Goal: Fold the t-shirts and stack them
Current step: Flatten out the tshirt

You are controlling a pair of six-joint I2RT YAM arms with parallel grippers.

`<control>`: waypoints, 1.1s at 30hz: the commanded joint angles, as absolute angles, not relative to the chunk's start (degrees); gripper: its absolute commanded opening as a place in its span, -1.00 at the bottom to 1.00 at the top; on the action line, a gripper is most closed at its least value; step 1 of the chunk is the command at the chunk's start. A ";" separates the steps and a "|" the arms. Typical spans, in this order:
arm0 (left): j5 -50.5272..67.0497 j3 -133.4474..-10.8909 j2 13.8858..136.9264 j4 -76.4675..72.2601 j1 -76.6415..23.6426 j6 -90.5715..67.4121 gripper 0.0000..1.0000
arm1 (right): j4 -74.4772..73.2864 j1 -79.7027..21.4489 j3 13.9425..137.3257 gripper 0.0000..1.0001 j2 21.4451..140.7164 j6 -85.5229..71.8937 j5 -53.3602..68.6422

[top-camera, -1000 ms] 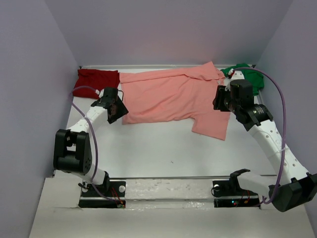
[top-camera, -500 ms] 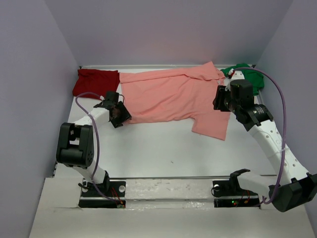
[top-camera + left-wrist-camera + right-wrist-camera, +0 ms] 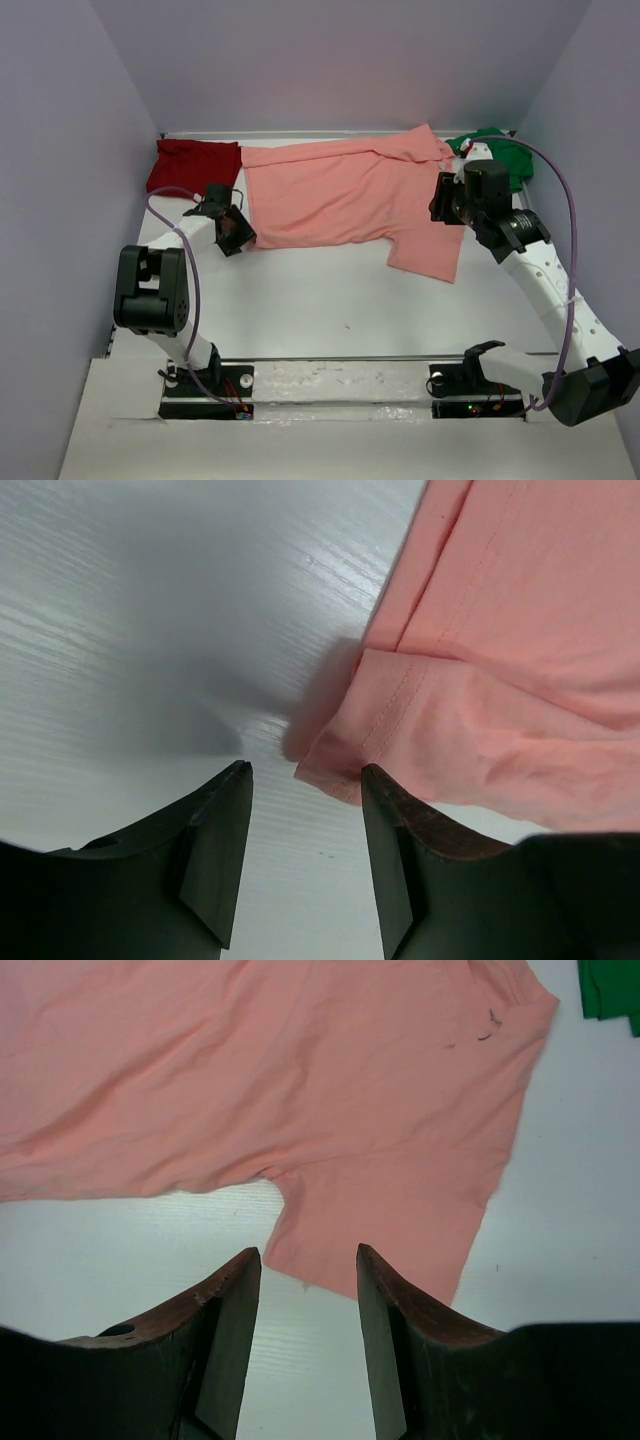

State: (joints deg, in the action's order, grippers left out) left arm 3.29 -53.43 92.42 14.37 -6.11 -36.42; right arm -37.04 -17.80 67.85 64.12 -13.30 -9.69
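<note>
Top external | left end effector [image 3: 239, 233] edged left | salmon-pink t-shirt [image 3: 340, 195] unmoved

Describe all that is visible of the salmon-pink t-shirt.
The salmon-pink t-shirt is soft cloth with a stitched hem, spread sideways and mostly flat on the white table, hem leftward, sleeves rightward. Its near hem corner lies just before the open left end effector; the open right end effector hovers over the collar end. Neither grips it.
</note>
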 commanded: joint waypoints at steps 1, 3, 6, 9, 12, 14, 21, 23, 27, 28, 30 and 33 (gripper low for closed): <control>4.48 -55.63 93.16 14.15 -5.80 -35.77 0.08 | -36.12 -17.67 70.40 -0.02 64.34 -12.92 -9.05; 5.01 -55.37 93.25 13.80 -5.71 -35.86 0.06 | -36.21 -17.67 70.40 -0.02 64.16 -12.83 -9.23; 6.15 -55.11 93.60 13.54 -5.80 -35.77 0.04 | -36.12 -17.67 70.40 -0.02 64.34 -12.83 -9.23; 6.24 -55.02 93.69 13.10 -5.80 -35.77 0.03 | -35.95 -17.67 70.23 -0.02 64.69 -12.92 -9.23; 6.94 -55.11 93.87 12.83 -5.80 -35.77 0.02 | -35.86 -17.67 70.05 -0.02 65.13 -13.10 -8.62; 7.47 -55.11 94.13 12.57 -5.80 -36.03 0.02 | -35.68 -17.67 70.05 -0.02 65.21 -13.10 -8.53; 9.75 -54.93 95.18 11.08 -5.80 -36.47 -0.14 | -35.77 -17.67 69.87 -0.02 65.30 -13.27 -8.35; 9.93 -54.84 95.27 10.90 -5.80 -36.56 -0.26 | -36.21 -17.67 69.87 -0.02 65.56 -13.62 -9.40; 10.19 -54.49 95.19 10.72 -5.80 -36.47 -0.61 | -38.58 -17.67 70.49 -0.03 66.97 -14.41 -13.96; 10.20 -54.49 95.01 10.72 -5.80 -36.39 -0.79 | -39.28 -17.67 70.75 -0.03 68.10 -15.37 -17.19; 10.02 -54.40 94.83 10.81 -5.80 -36.39 -0.95 | -41.21 -17.67 71.10 -0.08 69.86 -16.78 -21.16; 9.84 -54.49 94.57 11.25 -5.80 -36.04 -1.00 | -45.08 -17.67 70.84 -0.10 73.65 -22.04 -26.27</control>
